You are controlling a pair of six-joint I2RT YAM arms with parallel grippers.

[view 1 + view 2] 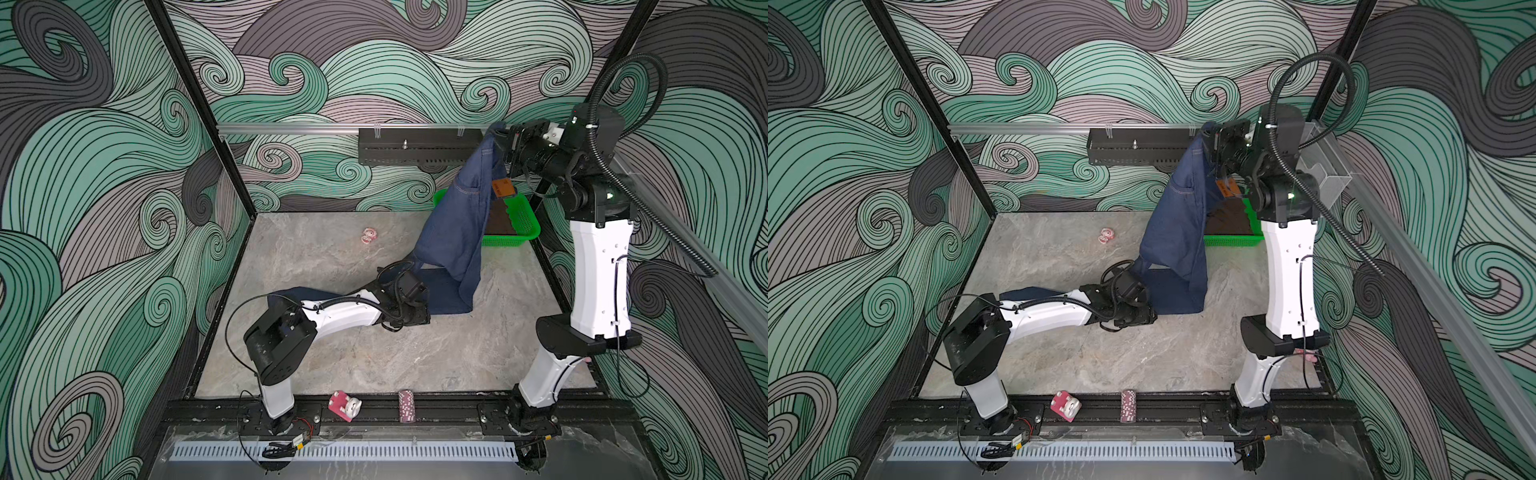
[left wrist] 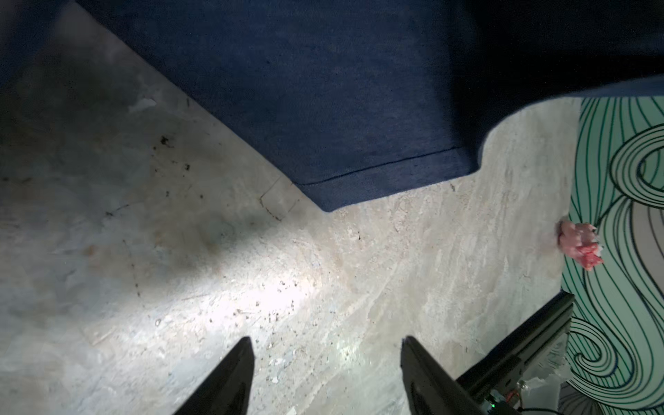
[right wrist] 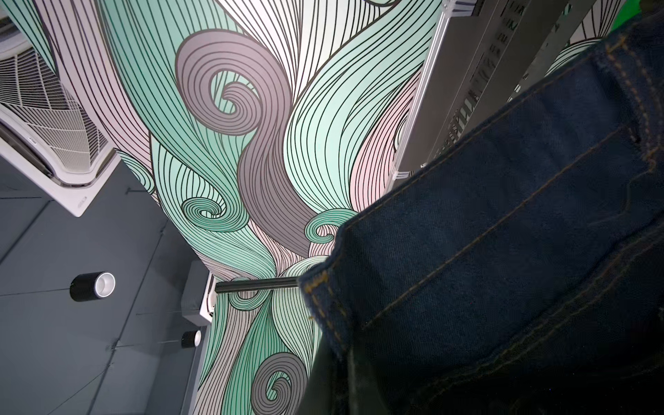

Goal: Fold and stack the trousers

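Observation:
The trousers (image 1: 457,232) are dark navy jeans with orange-brown stitching, seen in both top views (image 1: 1175,232). My right gripper (image 1: 505,137) is raised high at the back right and shut on their waistband (image 3: 503,251); denim covers its fingers in the right wrist view. An orange-tan patch (image 1: 502,188) hangs below the grip. The legs drape down to the table and run left under my left arm. My left gripper (image 1: 409,320) hovers low over the table, open with nothing between its fingers (image 2: 327,345). A leg hem (image 2: 388,179) lies on the table ahead of it.
A green basket (image 1: 523,224) with a dark brown thing inside stands at the back right, behind the hanging jeans. A small pink toy (image 1: 368,235) lies near the back. A pink-white toy (image 1: 344,406) and a chip stack (image 1: 406,406) sit on the front rail.

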